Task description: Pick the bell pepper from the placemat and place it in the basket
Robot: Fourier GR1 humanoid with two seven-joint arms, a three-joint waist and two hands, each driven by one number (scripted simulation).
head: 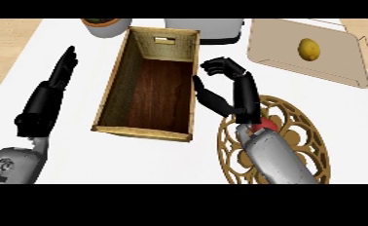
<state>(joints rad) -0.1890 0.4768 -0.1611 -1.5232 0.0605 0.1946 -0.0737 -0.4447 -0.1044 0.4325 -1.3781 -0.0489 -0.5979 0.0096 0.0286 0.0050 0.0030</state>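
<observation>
I see the bell pepper (pixel 268 123) as a small red patch on the round, openwork placemat (pixel 302 137), which lies at the worktop's (pixel 72 161) near right corner. Most of the pepper is hidden behind my right wrist, so I cannot tell whether anything touches it. My right hand (pixel 241 93) sits above the placemat's far edge, just beside the basket's (pixel 115 88) right wall; its fingers are curled at the top with the thumb spread toward the basket, and nothing is held between them. The basket is a long woven box with a dark wooden floor, standing in the middle of the worktop with its inside bare. My left hand (pixel 54 86) rests near the left edge, open, fingers straight and pointing away from me. Toward the far right corner lies a tan tray (pixel 273 49) with a yellow fruit (pixel 309 48) on it. At the far edge stand a plant pot (pixel 106 26) and a grey appliance (pixel 208 29).
</observation>
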